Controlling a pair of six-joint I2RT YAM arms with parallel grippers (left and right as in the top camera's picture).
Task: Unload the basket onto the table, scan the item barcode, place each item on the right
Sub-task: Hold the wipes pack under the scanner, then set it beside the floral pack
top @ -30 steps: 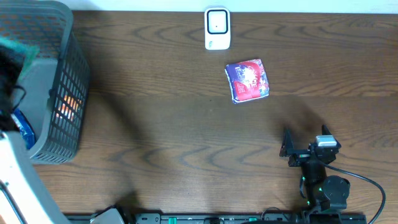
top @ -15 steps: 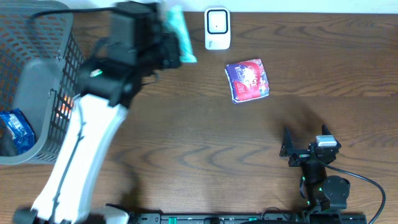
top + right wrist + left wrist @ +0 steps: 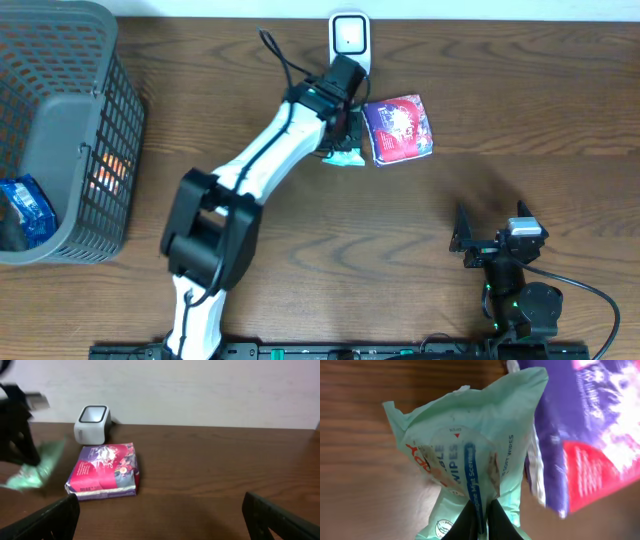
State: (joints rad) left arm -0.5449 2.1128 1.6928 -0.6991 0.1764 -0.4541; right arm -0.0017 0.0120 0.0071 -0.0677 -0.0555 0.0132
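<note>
The left pincer (image 3: 480, 516) is pressed together on a fold of the wipes pack (image 3: 470, 450), whose crinkled mint-green film is pinched between the two dark fingertips. A round printed lid label with blue lettering is seen on the soft, wrinkled pack. Since half a second ago, the pack has been carried from a spot left of the scanner (image 3: 349, 40), close beside it, to a place in front of the scanner. There it is held just above the table (image 3: 300, 260), right beside the purple packet (image 3: 398, 128); whether the two touch cannot be told. A second ago the arm was seen only at the left edge, over the basket.

The purple packet, a glossy flat pouch with a red panel, is left where it was. The scanner, a small white rounded block with a dark window on top, stands at the far edge of the table. The table is of dark wood grain. The grey plastic mesh basket holds a blue packet (image 3: 25, 205).

The right pincer (image 3: 160, 525) is kept spread wide and nothing is held in it.
</note>
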